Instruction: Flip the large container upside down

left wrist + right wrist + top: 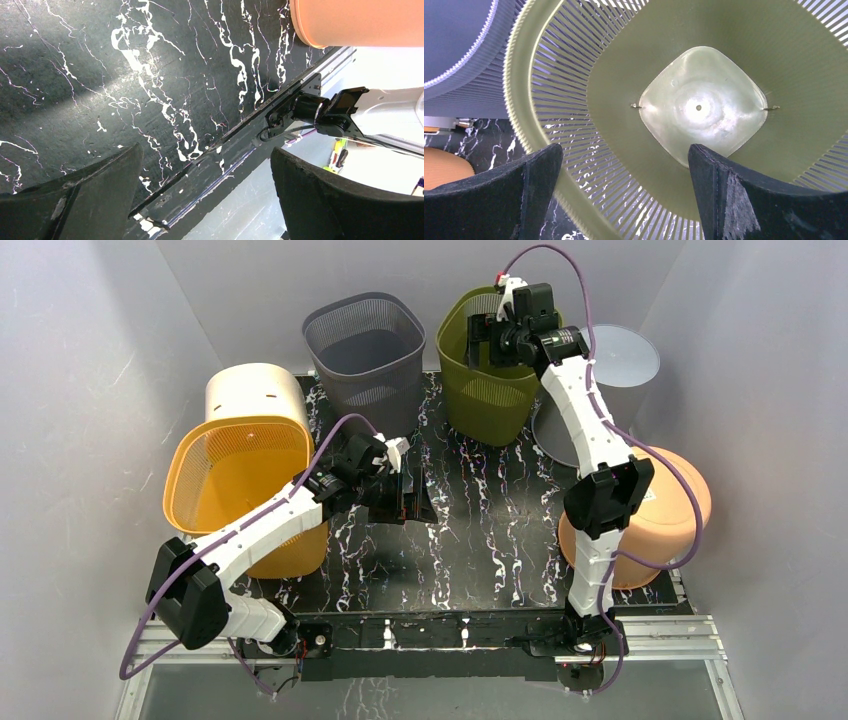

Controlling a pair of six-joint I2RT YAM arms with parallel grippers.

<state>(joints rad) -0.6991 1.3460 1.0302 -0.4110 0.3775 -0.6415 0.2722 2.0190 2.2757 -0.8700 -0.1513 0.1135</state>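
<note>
An olive-green slatted basket (490, 400) stands upright at the back, right of centre. My right gripper (487, 340) hovers over its left rim, open and empty. In the right wrist view the gripper (624, 150) looks down into the basket's pale base (699, 107), and the rim (526, 105) runs between the fingers, close to the left one. My left gripper (410, 495) is open and empty well above the black marble table (480, 520), beside a yellow mesh basket (235, 475). The left wrist view shows the table's front edge.
A cream bin (255, 390) stands upside down behind the yellow basket. A grey mesh basket (365, 345) stands upright at the back centre. A translucent bin (620, 355) is at the back right. A peach bin (680, 500) sits upside down on the right, also in the left wrist view (360, 20).
</note>
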